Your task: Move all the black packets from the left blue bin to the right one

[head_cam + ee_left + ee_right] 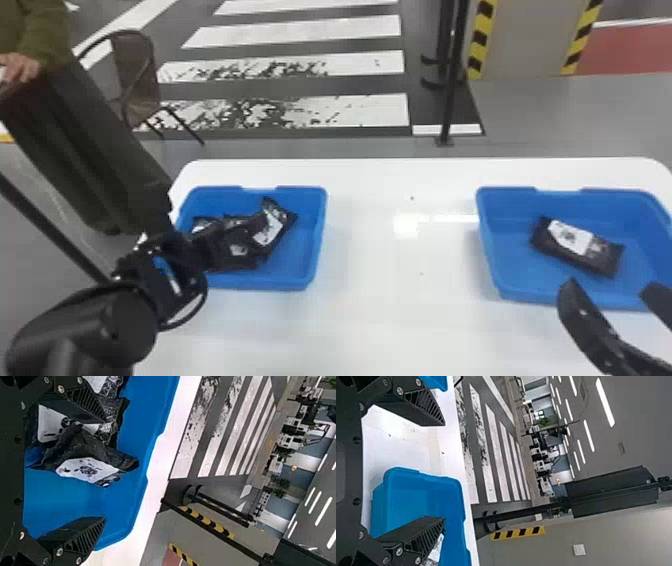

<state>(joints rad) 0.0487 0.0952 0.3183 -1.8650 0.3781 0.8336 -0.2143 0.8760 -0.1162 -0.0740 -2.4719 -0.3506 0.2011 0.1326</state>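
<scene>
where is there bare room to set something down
Bare: the white table between the left blue bin and the right blue bin, plus the left bin's floor right of its piled black packets. Crowded: that pile, at the left hand.

An industrial hall, with floor crosswalk stripes (310, 31) and yellow-black hazard markings (476, 62).

No legible txt, nos. or signs anywhere: the white labels (87, 470) on black packets (99, 450) in the L bin (316, 240) & the dark-marked label (570, 237) on the packet (607, 261) in the R bin (517, 277) can't be read.
</scene>
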